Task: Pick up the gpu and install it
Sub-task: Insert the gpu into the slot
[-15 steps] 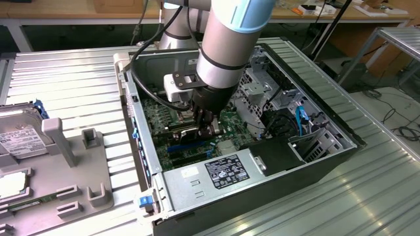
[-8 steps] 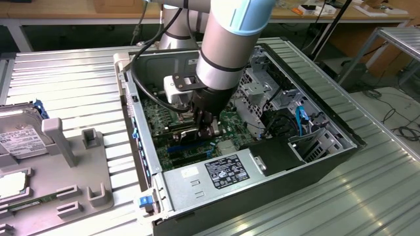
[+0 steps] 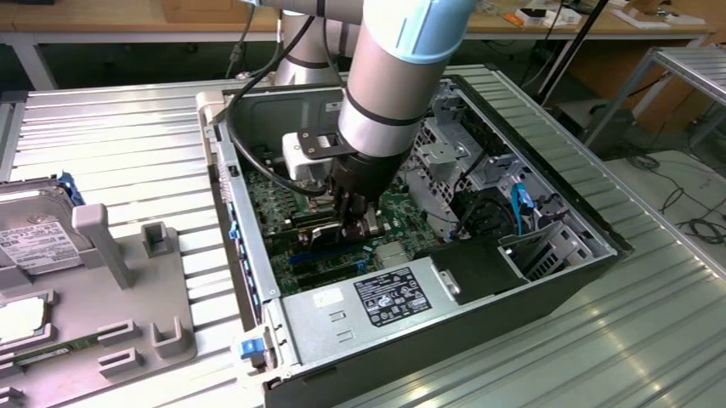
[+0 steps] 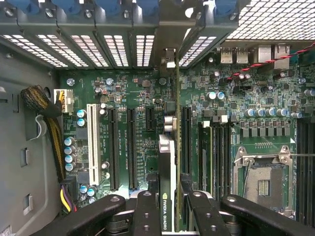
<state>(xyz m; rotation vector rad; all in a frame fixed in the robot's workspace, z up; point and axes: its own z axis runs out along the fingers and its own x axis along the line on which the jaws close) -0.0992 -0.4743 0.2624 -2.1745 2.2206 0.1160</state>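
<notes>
The gpu (image 4: 168,211), a thin card seen edge-on with an NVIDIA Quadro label, stands upright over the green motherboard (image 4: 142,88) inside the open computer case (image 3: 488,327). Its length runs parallel to the black expansion slots (image 4: 113,147), and its far end reaches the case's slotted rear wall. Whether its lower edge sits in a slot cannot be told.

The gripper (image 4: 170,189) (image 3: 360,223) clamps the card. Its two black fingers (image 4: 146,211) stand narrow, one against each flat side. On the board, a white slot (image 4: 92,142) lies beyond the black ones, and the CPU socket (image 4: 263,182) lies on the card's other side.

In the exterior view, with the gripper as the centre of the dial, the robot arm (image 3: 397,76) comes down from twelve o'clock. The power supply (image 3: 386,297) lies at six and the metal drive bays (image 3: 454,149) at about two. A hard drive (image 3: 34,242) sits at nine o'clock in a grey fixture (image 3: 125,280), well apart from the case, on the ribbed metal table (image 3: 125,127).
</notes>
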